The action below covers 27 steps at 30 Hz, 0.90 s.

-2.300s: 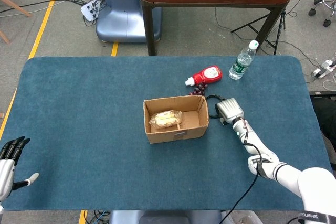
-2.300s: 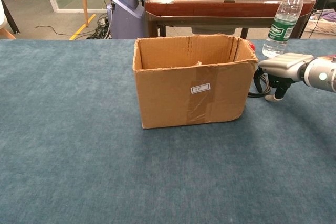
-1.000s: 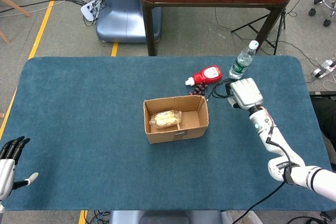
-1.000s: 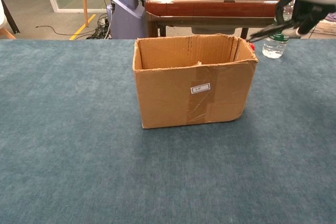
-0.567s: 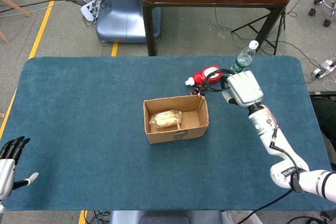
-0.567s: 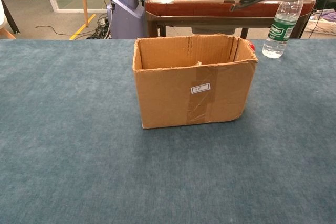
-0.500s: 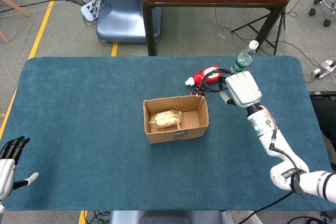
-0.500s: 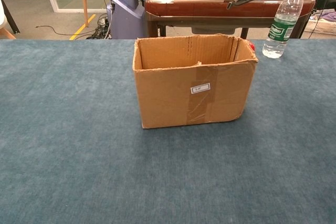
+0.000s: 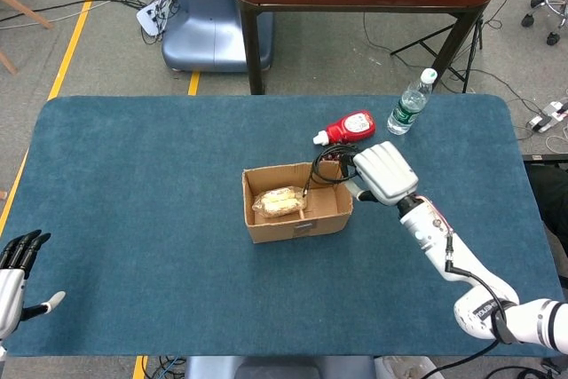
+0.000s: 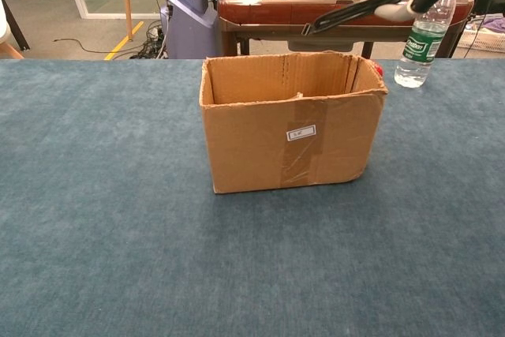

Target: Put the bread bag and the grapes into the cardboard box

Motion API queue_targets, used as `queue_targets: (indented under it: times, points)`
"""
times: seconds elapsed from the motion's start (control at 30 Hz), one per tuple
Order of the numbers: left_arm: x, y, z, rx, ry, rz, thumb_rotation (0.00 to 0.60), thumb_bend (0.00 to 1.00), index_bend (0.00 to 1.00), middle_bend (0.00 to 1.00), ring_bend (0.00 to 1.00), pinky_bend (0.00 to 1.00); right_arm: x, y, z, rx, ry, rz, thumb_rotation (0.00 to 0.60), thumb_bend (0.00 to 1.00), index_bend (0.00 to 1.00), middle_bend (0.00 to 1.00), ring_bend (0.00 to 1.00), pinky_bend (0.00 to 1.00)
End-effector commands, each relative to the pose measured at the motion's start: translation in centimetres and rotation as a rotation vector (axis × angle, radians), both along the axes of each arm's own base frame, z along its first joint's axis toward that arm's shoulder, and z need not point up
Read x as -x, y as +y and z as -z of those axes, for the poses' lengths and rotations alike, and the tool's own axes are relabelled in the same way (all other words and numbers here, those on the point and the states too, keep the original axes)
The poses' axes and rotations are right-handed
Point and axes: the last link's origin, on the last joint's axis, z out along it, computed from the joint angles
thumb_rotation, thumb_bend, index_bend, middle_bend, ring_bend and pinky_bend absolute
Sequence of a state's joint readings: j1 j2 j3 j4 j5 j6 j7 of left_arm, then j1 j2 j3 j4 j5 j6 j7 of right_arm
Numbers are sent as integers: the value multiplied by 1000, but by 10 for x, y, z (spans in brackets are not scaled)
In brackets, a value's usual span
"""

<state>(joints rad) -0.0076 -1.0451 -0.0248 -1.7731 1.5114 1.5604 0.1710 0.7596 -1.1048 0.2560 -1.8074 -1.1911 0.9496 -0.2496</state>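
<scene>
Your right hand (image 9: 383,172) hovers over the cardboard box's (image 9: 296,201) right edge, fingers curled; grapes not visible, so can't tell whether it grips them. Bread bag (image 9: 279,201) sits inside the box, left part. Your left hand (image 9: 16,272) hovers at the table's near-left corner, fingers spread, holding nothing.

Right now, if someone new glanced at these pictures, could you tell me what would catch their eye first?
Probably the open cardboard box at the middle of the blue table, with the bread bag lying in its left part. Next, the right hand raised over the box's right edge; what it holds is hard to make out. Behind them, a red ketchup bottle lies on its side and a water bottle stands upright.
</scene>
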Motion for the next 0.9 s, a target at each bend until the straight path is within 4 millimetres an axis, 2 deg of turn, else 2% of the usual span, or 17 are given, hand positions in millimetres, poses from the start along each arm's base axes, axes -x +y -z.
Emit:
queue_targets:
  times: [0.03, 0.33, 0.43, 0.53, 0.6, 0.73, 0.83, 0.9]
  points:
    - [0, 0, 0, 0, 0, -1, 600, 0, 145, 119, 111, 298, -2, 2, 8, -45, -24, 4, 600, 433, 725, 1000, 1000, 1000]
    - [0, -1, 0, 1, -1, -3, 600, 0, 146, 119, 111, 299, -2, 5, 29, -208, -115, 51, 600, 425, 725, 1000, 1000, 1000]
    - [-1, -1, 0, 1, -1, 0, 600, 0, 146, 119, 111, 299, -2, 5, 36, -254, -119, 61, 600, 356, 715, 1000, 1000, 1000]
    - [-1, -2, -1, 0, -1, 0, 600, 0, 146, 119, 111, 299, -1, 5, 41, -280, -115, 59, 600, 106, 591, 1000, 1000, 1000]
    - [-1, -2, -1, -1, -2, -1, 600, 0, 146, 119, 111, 299, -1, 6, 44, -304, -129, 67, 600, 1, 443, 1000, 1000, 1000]
    - [-1, -2, -1, -1, -2, -1, 600, 0, 146, 119, 111, 299, -4, 7, 41, -326, -173, 73, 600, 0, 242, 1000, 1000, 1000]
    - [-1, -2, -1, -1, -2, -1, 600, 0, 146, 119, 111, 299, -4, 5, 33, -284, -212, 51, 600, 0, 203, 1000, 989, 999]
    - [0, -2, -1, 1, 1, -1, 600, 0, 146, 119, 111, 299, -3, 3, 26, -241, -226, 36, 600, 0, 203, 977, 943, 977]
